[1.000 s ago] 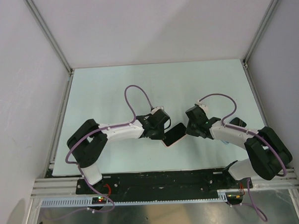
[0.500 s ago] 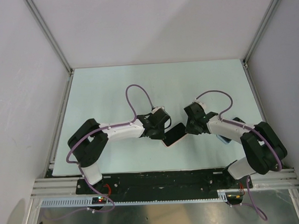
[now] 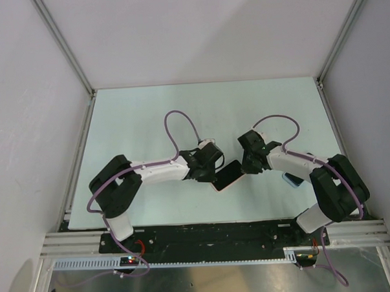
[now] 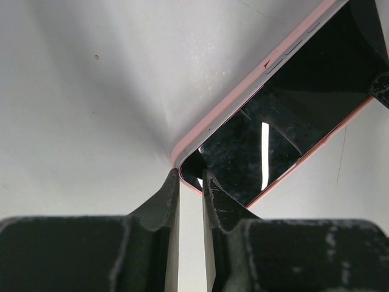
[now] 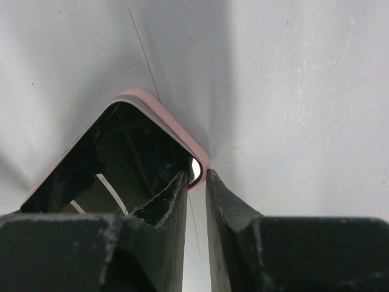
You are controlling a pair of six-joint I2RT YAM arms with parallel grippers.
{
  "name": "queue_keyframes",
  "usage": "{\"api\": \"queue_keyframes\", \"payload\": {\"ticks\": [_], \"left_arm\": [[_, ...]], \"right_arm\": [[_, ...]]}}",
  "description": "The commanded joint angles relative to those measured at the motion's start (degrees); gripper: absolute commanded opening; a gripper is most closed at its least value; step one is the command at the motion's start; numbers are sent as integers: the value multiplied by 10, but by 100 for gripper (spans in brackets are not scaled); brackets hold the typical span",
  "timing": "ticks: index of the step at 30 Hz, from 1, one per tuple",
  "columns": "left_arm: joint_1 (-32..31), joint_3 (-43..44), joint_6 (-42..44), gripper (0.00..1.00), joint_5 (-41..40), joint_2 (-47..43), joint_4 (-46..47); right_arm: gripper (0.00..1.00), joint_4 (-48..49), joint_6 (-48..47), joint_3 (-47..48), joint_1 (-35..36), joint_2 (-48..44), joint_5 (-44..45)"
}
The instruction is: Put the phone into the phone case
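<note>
Both angled inward: left gripper, right gripper seemingly pinch phone.

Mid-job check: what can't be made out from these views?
- Top external: phone too small to tell whether already cased; left gripper and right gripper cover its ends.
- Same view: blue object under right arm, unidentifiable.
- Left wrist: frame edge cuts phone's far end.
- Right wrist: fingers hide phone's near part.

A phone with a dark, glossy screen facing up lies diagonally on the pale counter. A pink phone case frames its edges and rounded corners.
</note>
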Motion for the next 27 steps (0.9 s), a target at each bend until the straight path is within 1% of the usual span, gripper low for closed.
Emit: {"api": "queue_keyframes", "payload": {"ticks": [1,6,9,17,27], "left_arm": [[-49,-51,-37,0,59,114,79],[-41,-60,-27,0,41,60,73],[-37,-56,-14,0,34,26,63],[-32,-21,7,9,36,-27,40],[-15,14,26,20,38,-80,14]], "right_arm": [[21,171,20,-9,19,74,-58],[21,160,15,-2,15,72,-51],[24,149,14,-1,7,61,-44],[37,125,3,-1,-21,4,-41],[39,76,1,5,-37,-70,-35]]}}
